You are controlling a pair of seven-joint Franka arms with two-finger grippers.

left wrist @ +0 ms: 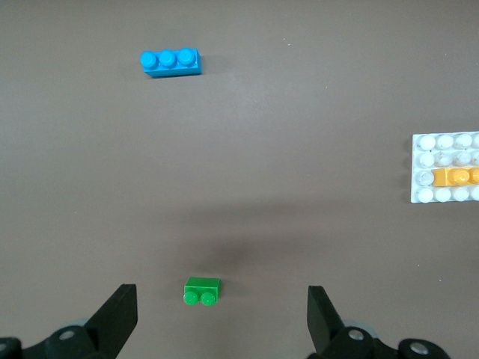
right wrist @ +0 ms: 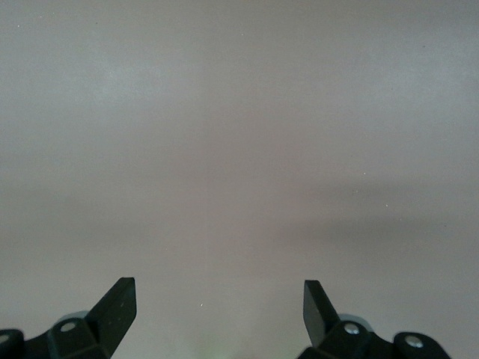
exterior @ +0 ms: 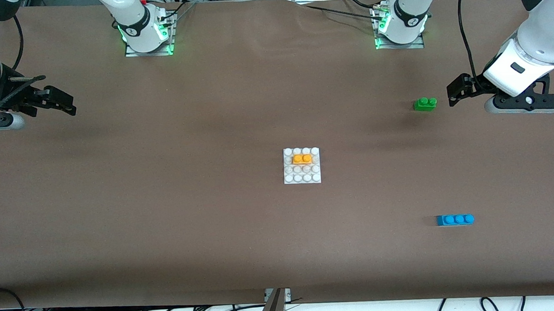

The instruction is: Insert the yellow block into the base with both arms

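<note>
Blue brick [exterior: 455,219] lies nearest; yellow block [exterior: 302,159] sits pressed on base [exterior: 302,177].

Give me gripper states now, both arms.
Left gripper: open, holding nothing, over the table by the green brick.
Right gripper: open, holding nothing, over bare table at the right arm's end.

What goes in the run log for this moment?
block: seated on base | left gripper: open, over table by green brick | right gripper: open, over bare table
</note>
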